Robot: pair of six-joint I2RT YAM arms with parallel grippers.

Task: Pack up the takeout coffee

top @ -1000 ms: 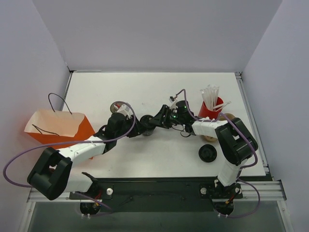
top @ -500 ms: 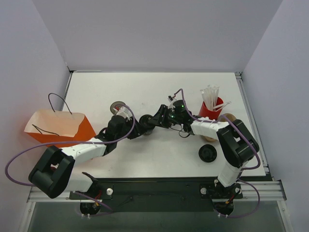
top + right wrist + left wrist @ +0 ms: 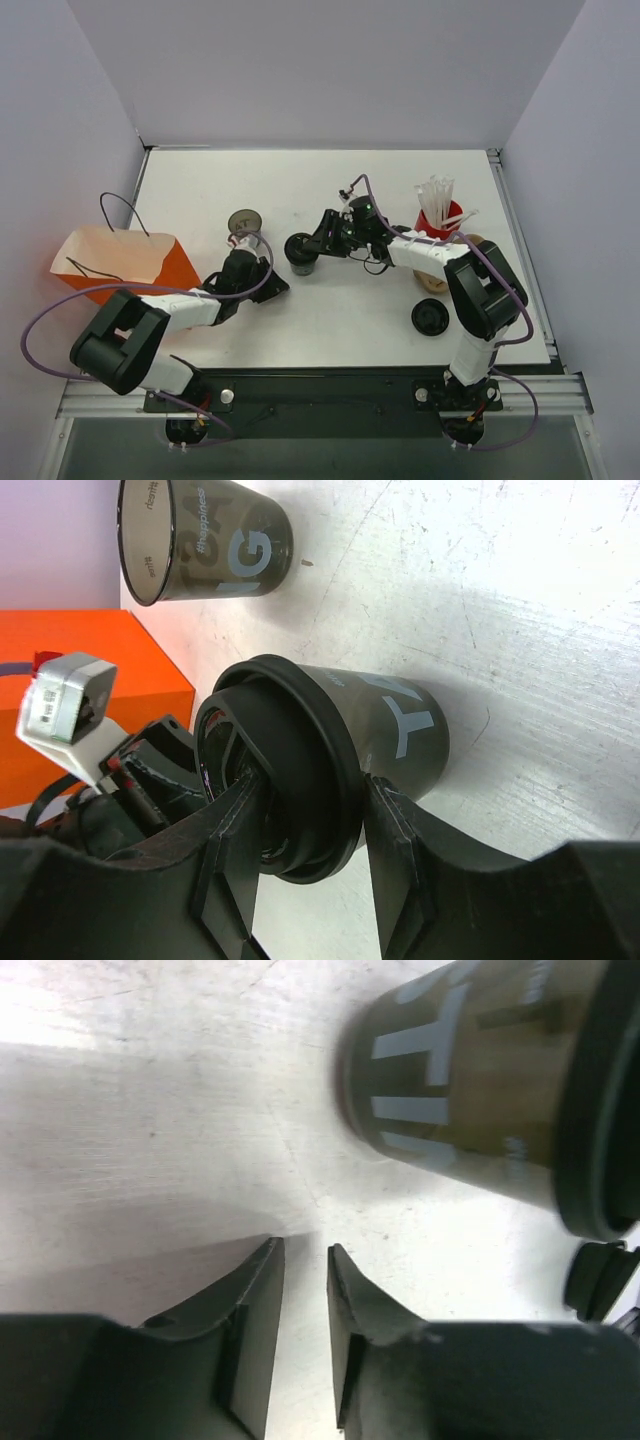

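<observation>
Right gripper (image 3: 315, 785) pinches the lid of the takeout coffee (image 3: 405, 730), upright mid-table (image 3: 330, 185), far from every edge, open surface behind. Left gripper (image 3: 305, 1250), narrowly parted, holds nothing nearby.

Left gripper (image 3: 305, 1248) backed off takeout coffee (image 3: 300, 251), jaws opening.

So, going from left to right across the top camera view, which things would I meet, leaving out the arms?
In order: orange paper bag → lidless dark cup → lidded takeout coffee → red cup of white sticks.
</observation>
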